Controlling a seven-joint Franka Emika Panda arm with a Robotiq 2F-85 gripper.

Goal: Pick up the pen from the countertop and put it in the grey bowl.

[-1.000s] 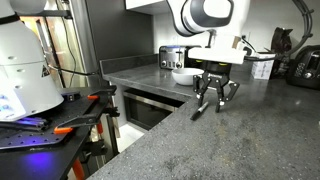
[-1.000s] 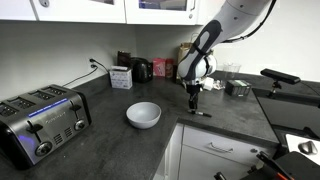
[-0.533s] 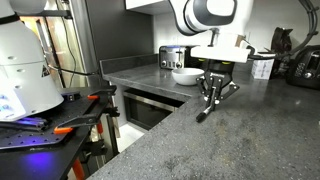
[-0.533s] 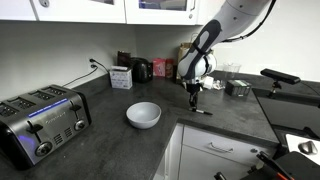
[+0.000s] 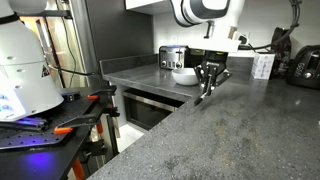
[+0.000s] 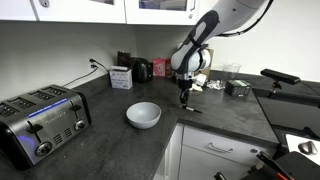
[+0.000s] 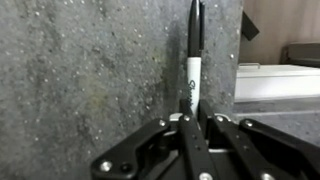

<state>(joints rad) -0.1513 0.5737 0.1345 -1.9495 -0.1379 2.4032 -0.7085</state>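
Clamping the pen (image 7: 194,60) by one end, the pincer (image 7: 190,118) is closed; the shaft juts past its tips.

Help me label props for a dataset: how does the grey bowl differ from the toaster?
The grey bowl is pale and plain; the toaster is black and silver. The bowl is round, shallow and open at the top; the toaster is a long box with slots on top. The bowl is clearly the smaller of the two. Both stand upright on the dark speckled countertop.
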